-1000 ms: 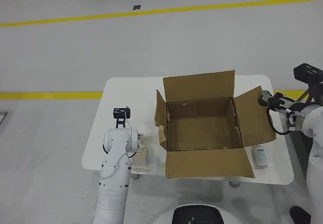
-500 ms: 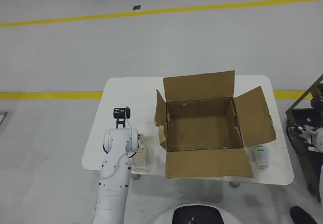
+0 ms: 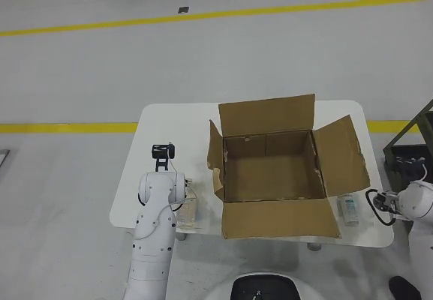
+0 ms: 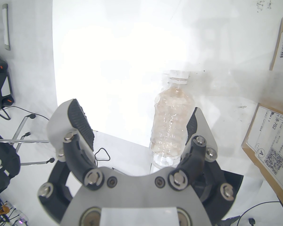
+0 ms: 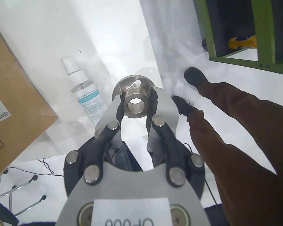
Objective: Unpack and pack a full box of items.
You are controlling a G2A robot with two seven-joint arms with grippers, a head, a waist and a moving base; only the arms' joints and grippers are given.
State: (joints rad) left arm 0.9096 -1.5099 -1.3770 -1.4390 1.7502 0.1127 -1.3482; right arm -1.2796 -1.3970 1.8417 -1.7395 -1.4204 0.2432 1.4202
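Grey floor with yellow lines (image 3: 51, 127); the white counter (image 3: 171, 124) carries the cardboard box (image 3: 272, 169) at its middle, all four flaps folded out, and a green rack (image 3: 430, 150) stands off its right end. We note the left claw (image 4: 135, 116) spread wide at the counter's left edge, a clear bottle (image 4: 172, 116) lying between its fingers close to one; its side edge is cut off behind that finger, so we cannot tell contact. The right claw (image 5: 136, 102) is narrow, clamped on a metal fitting (image 5: 129, 83) over the counter's right edge, with a spray bottle (image 5: 85, 92) lying just beside it.
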